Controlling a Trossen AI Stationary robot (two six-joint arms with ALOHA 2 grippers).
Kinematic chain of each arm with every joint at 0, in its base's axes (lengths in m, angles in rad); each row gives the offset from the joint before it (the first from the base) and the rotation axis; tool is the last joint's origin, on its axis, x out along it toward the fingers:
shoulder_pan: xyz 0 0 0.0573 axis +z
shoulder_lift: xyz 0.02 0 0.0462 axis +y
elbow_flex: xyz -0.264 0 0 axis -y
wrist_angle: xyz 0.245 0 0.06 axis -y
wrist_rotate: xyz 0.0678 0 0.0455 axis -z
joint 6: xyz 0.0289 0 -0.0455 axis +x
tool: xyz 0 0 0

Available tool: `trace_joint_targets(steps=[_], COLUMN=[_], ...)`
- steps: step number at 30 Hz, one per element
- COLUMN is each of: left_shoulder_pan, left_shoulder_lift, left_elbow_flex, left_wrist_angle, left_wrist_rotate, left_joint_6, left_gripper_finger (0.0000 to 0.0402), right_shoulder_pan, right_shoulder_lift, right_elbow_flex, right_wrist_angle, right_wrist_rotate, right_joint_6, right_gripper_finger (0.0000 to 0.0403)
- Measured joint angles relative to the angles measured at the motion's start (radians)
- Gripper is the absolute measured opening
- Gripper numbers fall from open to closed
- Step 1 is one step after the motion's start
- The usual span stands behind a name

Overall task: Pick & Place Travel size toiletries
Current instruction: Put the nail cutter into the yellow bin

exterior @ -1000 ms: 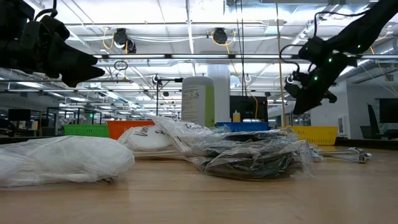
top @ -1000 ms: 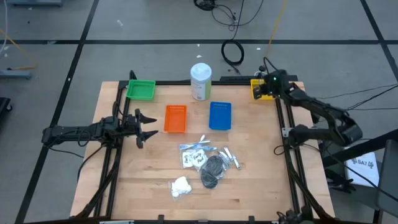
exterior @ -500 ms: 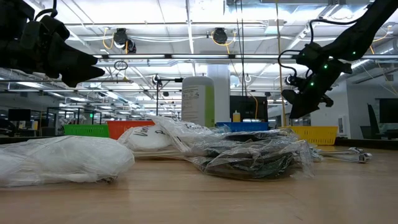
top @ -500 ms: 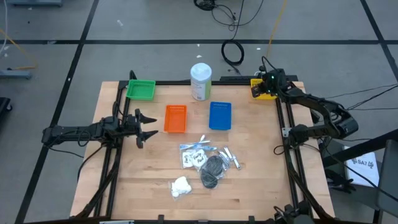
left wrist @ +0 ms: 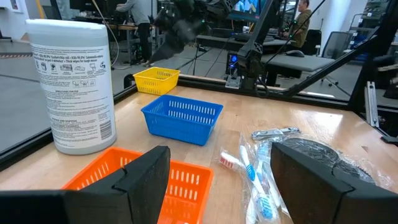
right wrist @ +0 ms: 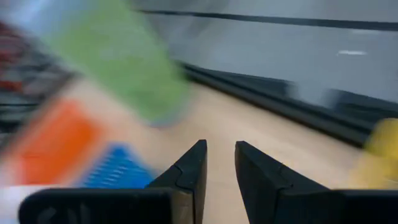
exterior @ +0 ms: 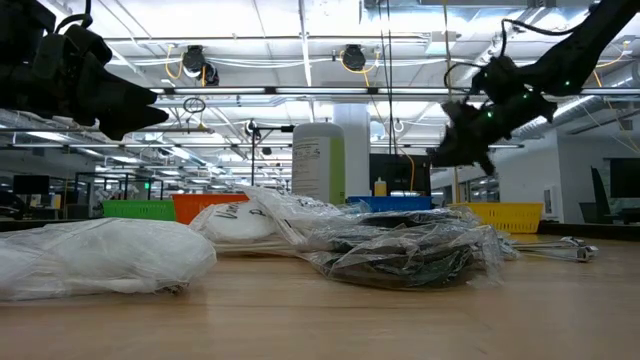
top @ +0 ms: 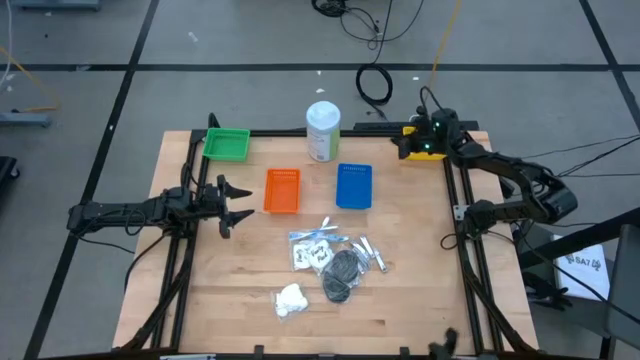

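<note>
- right gripper (top: 405, 146): far right, above yellow tray (top: 412, 132), fingers slightly parted, empty
- left gripper (top: 232, 201): left edge, fingers wide apart, empty
- toiletries (top: 330, 262): piled near centre

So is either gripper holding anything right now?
No. The left gripper is open and empty beside the orange tray; the right gripper has a narrow empty gap.

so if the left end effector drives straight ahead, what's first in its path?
Probably the orange tray: the left end effector points right at it across the table. It's held well above the tray, though, so it would likely pass above.
</note>
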Motion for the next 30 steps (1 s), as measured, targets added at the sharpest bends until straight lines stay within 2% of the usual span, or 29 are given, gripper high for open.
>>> trace_joint_targets(steps=[5, 7, 12, 14, 17, 20, 23, 25, 27, 30], left_shoulder_pan=[0.0, 0.0, 0.0, 0.0, 0.0, 0.0, 0.0, 0.0, 0.0, 0.0], left_shoulder_lift=[0.0, 0.0, 0.0, 0.0, 0.0, 0.0, 0.0, 0.0, 0.0, 0.0], left_elbow_flex=[0.0, 0.0, 0.0, 0.0, 0.0, 0.0, 0.0, 0.0, 0.0, 0.0], left_wrist_angle=[0.0, 0.0, 0.0, 0.0, 0.0, 0.0, 0.0, 0.0, 0.0, 0.0], left_wrist_rotate=[0.0, 0.0, 0.0, 0.0, 0.0, 0.0, 0.0, 0.0, 0.0, 0.0], left_joint_6=[0.0, 0.0, 0.0, 0.0, 0.0, 0.0, 0.0, 0.0, 0.0, 0.0], left_gripper_finger=[0.0274, 0.0273, 0.0274, 0.0273, 0.0274, 0.0274, 0.0274, 0.0274, 0.0274, 0.0274], right_shoulder_pan=[0.176, 0.284, 0.579, 0.702, 0.888, 1.057, 1.17, 1.234, 1.293, 1.362], right_shoulder_lift=[0.0, -0.001, -0.001, -0.001, -0.001, -0.001, 0.0, 0.002, 0.017, 0.055], right_elbow_flex=[-0.001, -0.004, -0.013, -0.013, -0.01, 0.029, 0.131, 0.225, 0.323, 0.428], right_wrist_angle=[0.306, 0.488, 0.89, 0.974, 0.999, 0.85, 0.478, 0.149, -0.171, -0.565], right_wrist_rotate=[-0.318, -0.388, -0.353, -0.304, -0.212, -0.094, 0.053, 0.222, 0.441, 0.727], right_joint_6=[0.126, 0.198, 0.336, 0.333, 0.23, 0.077, -0.04, -0.097, -0.122, -0.01], right_gripper_finger=[0.0075, 0.0075, 0.0094, 0.0114, 0.0156, 0.0202, 0.0238, 0.0251, 0.0257, 0.0256])
